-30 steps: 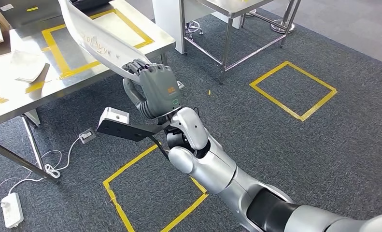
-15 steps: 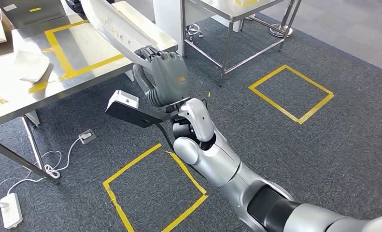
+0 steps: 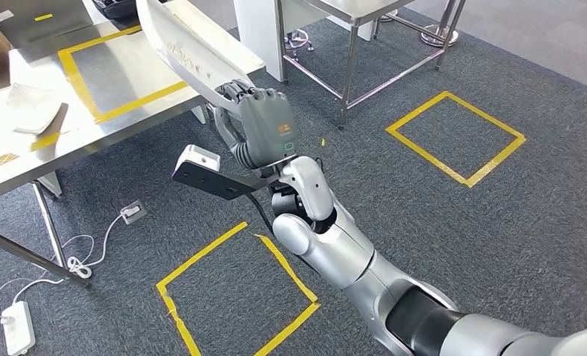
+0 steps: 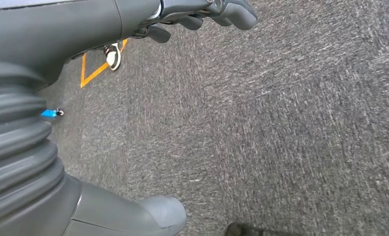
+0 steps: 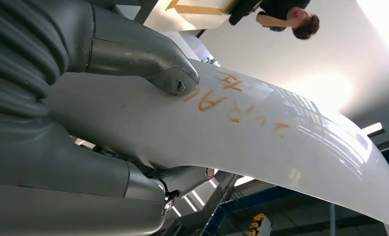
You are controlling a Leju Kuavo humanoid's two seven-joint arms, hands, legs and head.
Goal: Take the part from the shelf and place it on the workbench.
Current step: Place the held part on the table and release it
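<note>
Grey, coarse-looped carpet marked with yellow tape squares (image 3: 231, 293) runs under a steel workbench (image 3: 23, 152), whose brushed, reflective top carries its own yellow tape rectangle (image 3: 108, 70). Taking that rectangle as the landmark, the part (image 3: 186, 55) hangs in the air just beyond its near edge, over the bench's corner, slanting up and away from the right hand (image 3: 264, 126). This hand is clamped on the part's lower end, dark fingers wrapped across one face and, in the right wrist view, the thick grey thumb (image 5: 148, 61) pressed onto the other. The part (image 5: 261, 147) is a long, thin, gently curved white panel with a glossy painted skin that throws back highlights, and orange handwriting on it. I judge it stiff, since it holds its curve with no droop while gripped at one end only, and fairly light for its length; the smooth finish looks slippery, and an end grip leaves a long lever, so a firm pinch well in from the edge seems wise, with care not to knock the far tip. A smooth, curved white piece (image 3: 34, 107) lies on the bench on the far side of the rectangle from the hand. The left hand (image 4: 202, 14) hangs over the carpet, fingers loosely apart and holding nothing.
</note>
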